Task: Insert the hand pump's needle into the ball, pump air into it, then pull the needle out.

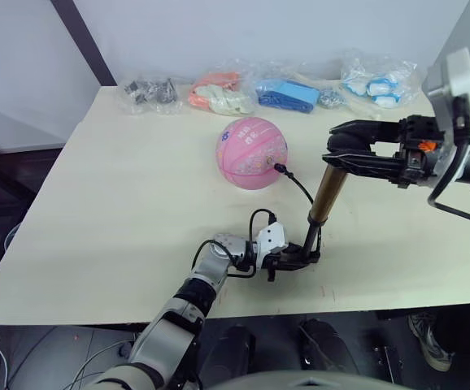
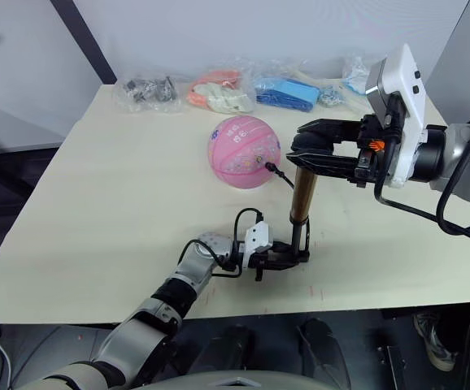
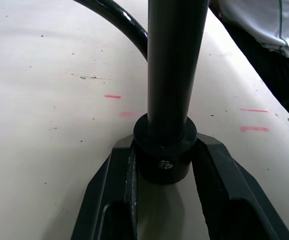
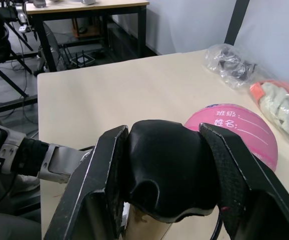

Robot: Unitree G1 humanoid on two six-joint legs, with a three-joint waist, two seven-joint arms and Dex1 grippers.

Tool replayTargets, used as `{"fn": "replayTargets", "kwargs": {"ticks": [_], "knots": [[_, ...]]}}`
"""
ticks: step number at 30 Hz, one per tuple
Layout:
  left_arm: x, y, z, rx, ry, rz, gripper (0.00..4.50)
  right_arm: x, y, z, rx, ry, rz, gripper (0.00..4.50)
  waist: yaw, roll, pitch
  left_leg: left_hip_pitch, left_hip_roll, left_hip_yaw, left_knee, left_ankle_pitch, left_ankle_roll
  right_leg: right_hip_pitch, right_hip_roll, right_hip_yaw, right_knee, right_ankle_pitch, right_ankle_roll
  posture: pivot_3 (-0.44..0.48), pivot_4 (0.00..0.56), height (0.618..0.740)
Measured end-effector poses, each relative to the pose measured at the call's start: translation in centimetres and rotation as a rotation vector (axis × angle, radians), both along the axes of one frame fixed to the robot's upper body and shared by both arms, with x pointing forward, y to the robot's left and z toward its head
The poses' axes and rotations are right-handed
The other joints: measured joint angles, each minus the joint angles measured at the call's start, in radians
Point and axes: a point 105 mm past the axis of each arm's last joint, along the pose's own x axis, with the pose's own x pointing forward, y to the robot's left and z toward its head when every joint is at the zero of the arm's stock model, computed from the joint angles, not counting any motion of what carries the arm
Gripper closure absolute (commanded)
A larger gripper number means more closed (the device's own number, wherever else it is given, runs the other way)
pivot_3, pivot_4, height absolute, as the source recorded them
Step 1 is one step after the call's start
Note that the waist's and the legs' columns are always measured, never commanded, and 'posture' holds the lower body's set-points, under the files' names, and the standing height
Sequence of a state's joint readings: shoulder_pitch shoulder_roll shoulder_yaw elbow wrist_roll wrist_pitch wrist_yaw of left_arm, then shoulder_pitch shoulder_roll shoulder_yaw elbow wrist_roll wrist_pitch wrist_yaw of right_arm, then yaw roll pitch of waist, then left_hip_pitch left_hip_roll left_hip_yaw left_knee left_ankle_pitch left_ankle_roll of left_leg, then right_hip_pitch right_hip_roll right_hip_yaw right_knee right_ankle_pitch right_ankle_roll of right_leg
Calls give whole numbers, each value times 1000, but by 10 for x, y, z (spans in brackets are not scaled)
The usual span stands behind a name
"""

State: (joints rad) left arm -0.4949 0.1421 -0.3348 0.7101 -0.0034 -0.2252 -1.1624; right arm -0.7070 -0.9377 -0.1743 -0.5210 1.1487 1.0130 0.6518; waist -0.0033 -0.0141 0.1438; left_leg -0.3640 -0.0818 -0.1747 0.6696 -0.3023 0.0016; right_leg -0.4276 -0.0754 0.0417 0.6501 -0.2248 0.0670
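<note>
The left gripper [image 1: 293, 262] has its two black fingers clamped on the black foot of the hand pump [image 1: 326, 197], down on the table [image 1: 121, 203] near its front edge. The left wrist view shows the round black collar wedged between the fingers, so the base is pinned, most likely to stop the pump sliding or tipping while it is worked.

The right gripper [image 1: 342, 151] is closed around the black handle at the top of the pump; the right wrist view shows the handle filling the gap between both fingers. The gold barrel stands nearly upright between the two grips, leaning a little to the right at the top. One grip low and one high suits a push-and-pull stroke, so the robot seems to be at the pumping step.

From the base, the thin black hose [image 1: 298, 185] loops up and runs left and away to the ball [image 1: 251, 153], which rests on the table in the middle, beyond the pump. The black fitting at the hose end sits against the ball's right side; the needle itself is too small to make out, though it looks to be inserted.

Along the far edge of the table lie several plastic bags [image 1: 219, 93] of small items, well apart from the work
</note>
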Motion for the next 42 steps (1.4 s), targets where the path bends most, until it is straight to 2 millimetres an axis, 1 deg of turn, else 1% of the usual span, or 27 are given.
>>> {"fn": "replayTargets", "kwargs": {"ticks": [5, 12, 13, 15, 19, 21, 24, 25, 26, 27, 28, 30, 36, 42], "knots": [[0, 0, 0, 3, 3, 0, 3384, -1, 1, -5, 17, -1, -4, 2689, 2, 0, 0, 0, 0, 0, 0, 0, 0, 0, 0, 0, 0, 0, 0, 0, 150, 740], [0, 0, -1, 9, 7, 0, 3384, -2, 3, -25, 57, 2, -17, 2689, 2, 0, 0, 2, 0, 0, 0, 0, 0, 1, 1, 1, 1, 0, 0, 0, 150, 740], [0, 0, 0, 11, 5, -1, 3384, -2, 3, -31, 53, 8, -23, 2689, 1, 0, 0, 2, 0, 0, 0, 0, 0, 1, 1, 1, 1, 0, 0, 0, 150, 740], [0, 1, 0, 14, 4, -1, 3384, -2, 3, -36, 50, 14, -26, 2689, 0, 0, 0, 2, 0, 0, 0, 0, 0, 1, 1, 1, 1, 0, 0, 0, 150, 740], [0, 2, 0, 17, 2, 2, 3384, -1, 5, -57, 38, 31, -37, 2689, -2, 0, -1, 3, 0, 0, 0, 0, 0, 1, 2, 1, 1, 0, 0, 0, 150, 740], [0, 3, 0, 18, 1, 3, 3384, 0, 6, -62, 33, 30, -41, 2689, -4, 0, -1, 3, 0, 0, 0, 0, 0, 1, 2, 1, 1, 0, 0, 0, 150, 740], [1, 3, 0, 19, 1, 6, 3384, 1, 8, -80, 11, 16, -51, 2689, -4, 0, -1, 3, 0, 0, 0, 2, -3, 1, 2, 1, 1, 0, 0, 0, 150, 740], [1, 3, 0, 19, 1, 7, 3384, 1, 9, -83, 10, 16, -53, 2689, -4, -1, -1, 3, 0, 1, 0, 2, -3, 1, 2, 1, 1, 0, 0, 0, 150, 740], [1, 4, 0, 20, 1, 7, 3384, 1, 9, -91, 0, 15, -58, 2689, -5, 0, -1, 4, 0, 1, 0, 2, -3, 2, 2, 1, 1, 0, 0, 0, 150, 740], [1, 4, 0, 21, 1, 8, 3384, 0, 10, -95, -4, 15, -59, 2689, -6, 0, -1, 4, 0, 1, 0, 2, -3, 2, 2, 1, 0, 0, 0, 0, 150, 740], [1, 4, 0, 22, 0, 9, 3384, 1, 10, -104, -17, 18, -67, 2689, -7, -1, -1, 5, 0, 1, 0, 2, -3, 3, 2, 1, 0, 0, 0, 0, 150, 740], [1, 4, 0, 22, 0, 8, 3384, 1, 9, -108, -24, 20, -69, 2689, -7, -1, -1, 5, 0, 1, 0, 2, -3, 3, 2, 0, 0, 0, 0, 0, 150, 740], [1, 5, -1, 24, 0, 9, 3384, 5, 11, -135, -11, 50, -100, 2689, -8, -2, -2, 5, 0, 0, 0, 2, -3, 4, 3, 0, -1, 0, 0, 0, 150, 740], [1, 5, -1, 25, 2, 12, 3384, 3, 15, -140, 3, 37, -99, 2689, -9, -2, -2, 9, 0, 0, -1, 2, -3, 8, 3, 0, -2, 0, 0, 0, 150, 740]]}}
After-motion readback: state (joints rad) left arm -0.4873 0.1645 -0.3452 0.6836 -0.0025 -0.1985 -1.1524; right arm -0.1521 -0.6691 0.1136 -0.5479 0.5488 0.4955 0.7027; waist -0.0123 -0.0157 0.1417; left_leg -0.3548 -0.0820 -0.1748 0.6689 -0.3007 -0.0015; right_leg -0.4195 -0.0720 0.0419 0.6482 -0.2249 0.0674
